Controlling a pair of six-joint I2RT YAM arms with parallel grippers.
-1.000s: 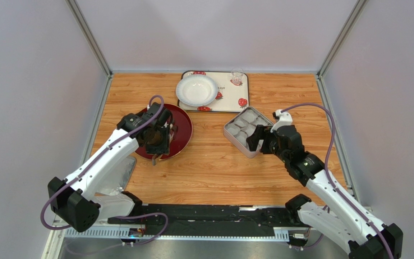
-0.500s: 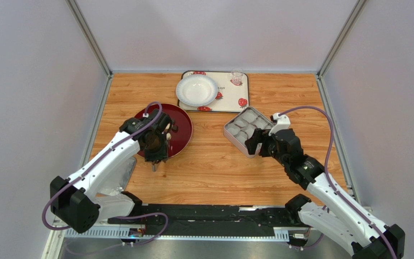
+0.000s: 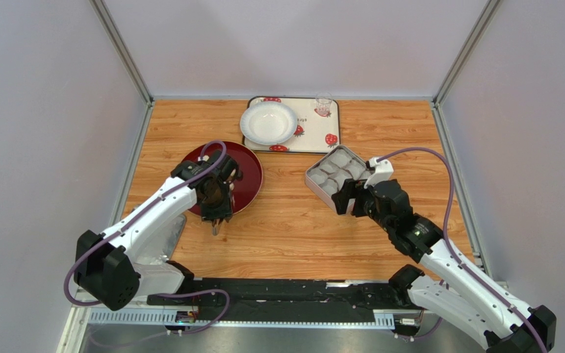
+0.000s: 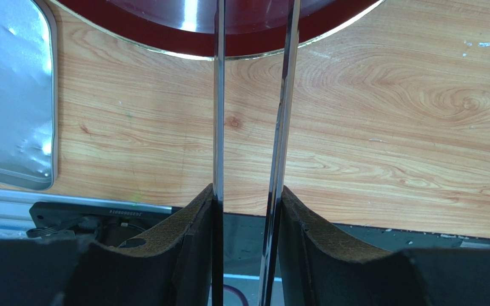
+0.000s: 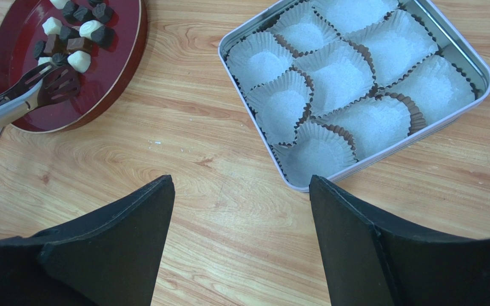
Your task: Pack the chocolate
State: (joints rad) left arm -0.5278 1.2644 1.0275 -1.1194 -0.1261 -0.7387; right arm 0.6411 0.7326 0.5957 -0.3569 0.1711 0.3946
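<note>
The chocolate (image 5: 68, 38), small dark brown and cream-white pieces, lies clustered on a dark red plate (image 5: 110, 76) at left. My left gripper (image 4: 247, 194) is shut on metal tongs (image 4: 219, 127); its two blades run up to the plate's rim (image 4: 241, 54). In the right wrist view the tongs' tips (image 5: 56, 80) sit over the plate just beside the pieces, with nothing visible between them. The square tin (image 5: 484, 70) holds several white paper cups with nothing in them. My right gripper (image 5: 241, 182) hangs open over bare wood near the tin's corner (image 3: 313, 179).
A white bowl (image 3: 268, 122) and a small clear cup (image 3: 324, 105) stand on a strawberry-print tray (image 3: 315, 136) at the back. A silvery sheet (image 4: 11, 95) lies at the table's left near edge. Grey walls close in both sides.
The left arm has shifted a little toward the near edge, keeping the tongs. The right gripper has barely moved.
</note>
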